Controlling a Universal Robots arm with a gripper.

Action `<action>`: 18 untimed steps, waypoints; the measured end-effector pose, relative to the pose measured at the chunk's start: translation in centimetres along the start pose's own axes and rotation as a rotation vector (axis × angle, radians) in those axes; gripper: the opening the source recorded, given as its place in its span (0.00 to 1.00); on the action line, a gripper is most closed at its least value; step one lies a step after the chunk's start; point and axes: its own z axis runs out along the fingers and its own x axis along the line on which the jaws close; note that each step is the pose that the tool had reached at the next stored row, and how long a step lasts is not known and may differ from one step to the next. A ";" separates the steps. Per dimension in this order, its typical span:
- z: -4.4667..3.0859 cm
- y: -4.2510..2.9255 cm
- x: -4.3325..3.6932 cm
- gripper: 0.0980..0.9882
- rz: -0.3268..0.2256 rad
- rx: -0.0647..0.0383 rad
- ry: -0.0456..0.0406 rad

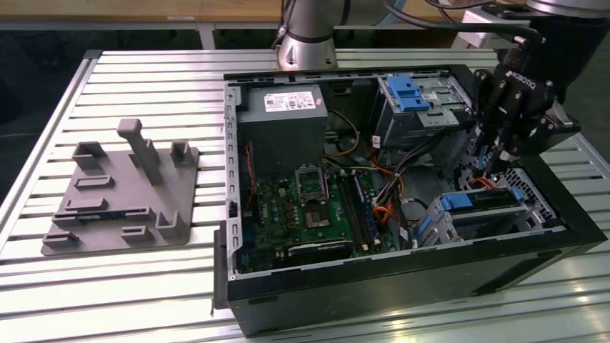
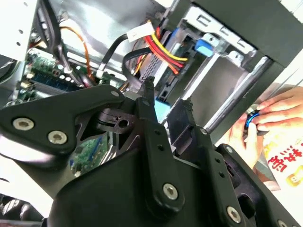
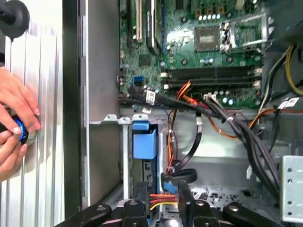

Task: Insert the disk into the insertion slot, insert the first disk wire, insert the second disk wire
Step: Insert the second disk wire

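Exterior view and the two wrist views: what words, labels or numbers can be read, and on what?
None reads clearly enough to quote.
On the power supply label: print too small to read.
On the tool: white maker's lettering along its side, not spelled out.
On the red-and-white sheet by a person's hand: red characters, cut off.
On the white cable tags: too small to read.
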 end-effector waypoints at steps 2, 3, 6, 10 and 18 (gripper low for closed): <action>0.01 0.00 -0.10 0.33 -0.002 -0.001 -0.0002; 0.06 0.00 -0.13 0.33 -0.002 -0.001 0.0023; 0.20 0.00 -0.22 0.33 -0.005 -0.002 0.0137; 0.34 -0.01 -0.46 0.33 -0.008 -0.001 0.0153; 0.74 -0.02 -0.75 0.33 -0.009 -0.001 0.0165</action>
